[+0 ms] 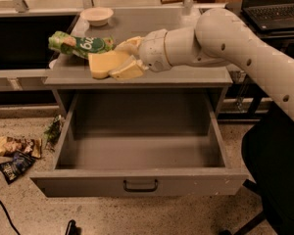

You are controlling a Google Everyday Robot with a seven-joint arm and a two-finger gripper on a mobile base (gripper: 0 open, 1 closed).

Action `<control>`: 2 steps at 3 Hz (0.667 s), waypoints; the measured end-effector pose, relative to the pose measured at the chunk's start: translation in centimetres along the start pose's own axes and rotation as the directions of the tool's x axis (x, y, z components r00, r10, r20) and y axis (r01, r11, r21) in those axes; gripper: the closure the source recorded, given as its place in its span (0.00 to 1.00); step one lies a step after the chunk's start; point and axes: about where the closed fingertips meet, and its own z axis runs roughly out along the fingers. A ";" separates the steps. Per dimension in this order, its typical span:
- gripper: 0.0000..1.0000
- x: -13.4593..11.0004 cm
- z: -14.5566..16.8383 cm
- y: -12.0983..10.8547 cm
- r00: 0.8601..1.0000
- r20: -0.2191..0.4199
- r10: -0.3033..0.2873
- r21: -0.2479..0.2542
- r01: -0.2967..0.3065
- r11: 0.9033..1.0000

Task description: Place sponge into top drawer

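My gripper (123, 58) is shut on the pale yellow sponge (104, 64) and holds it above the front left part of the grey cabinet top (196, 75). The arm reaches in from the right. The top drawer (137, 182) stands pulled wide open below, its grey inside bare, with a small dark bar handle (140, 185) at the middle of its front panel. The sponge hangs over the cabinet top near its front edge, just behind the open drawer.
A green and white snack bag (78, 44) lies on the cabinet top just left of the sponge. A shallow white bowl (97, 15) stands at the back left. Snack wrappers (14, 155) lie on the floor at left. A dark chair (274, 170) stands at right.
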 end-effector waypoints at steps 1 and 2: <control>1.00 0.0 0.0 0.0 1.000 0.000 0.000 -0.001 0.000 1.000; 1.00 0.3 3.0 2.0 1.000 0.014 0.028 -0.054 -0.027 0.998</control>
